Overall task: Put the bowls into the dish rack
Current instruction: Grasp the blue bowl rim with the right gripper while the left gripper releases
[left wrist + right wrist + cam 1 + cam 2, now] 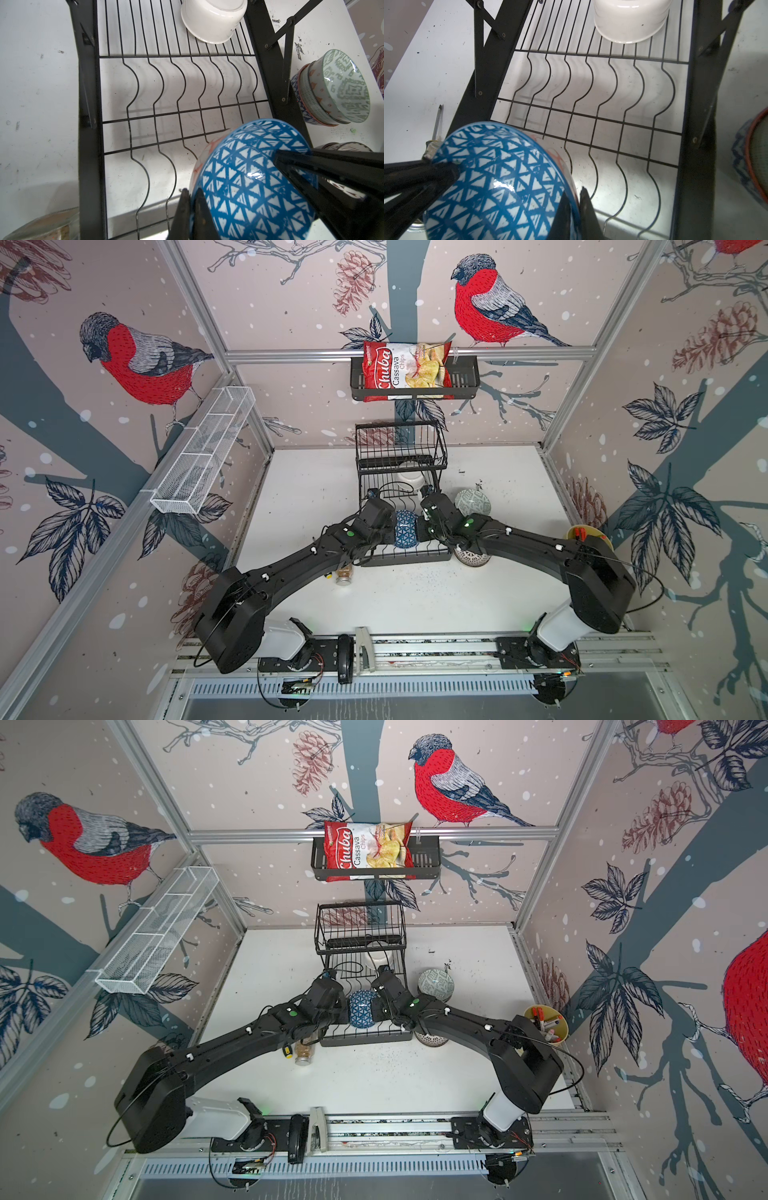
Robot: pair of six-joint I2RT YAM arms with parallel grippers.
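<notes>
In both top views, a round, shiny blue bowl (405,529) with white triangles stands on its edge over the front wires of the big black wire dish rack (409,561). The left gripper (392,533) pinches one side of its rim. The right gripper (420,529) pinches the other side. A plain white bowl (411,481) lies tipped further back in the rack. A stack of patterned bowls (473,502) waits on the white table (311,497), just beside the rack.

In the left wrist view, the left gripper's fingers (184,209) squeeze the rim, one on each face. An orange-red bowl (200,164) peeks out right behind the blue bowl. I cannot tell if it is held too.

In the right wrist view, the right gripper's fingers (586,205) clamp the rim the same way.

The blue bowl looks hard, smooth and slippery, a bit heavy, and it could crack. The thin rim seems the best place to hold it.
</notes>
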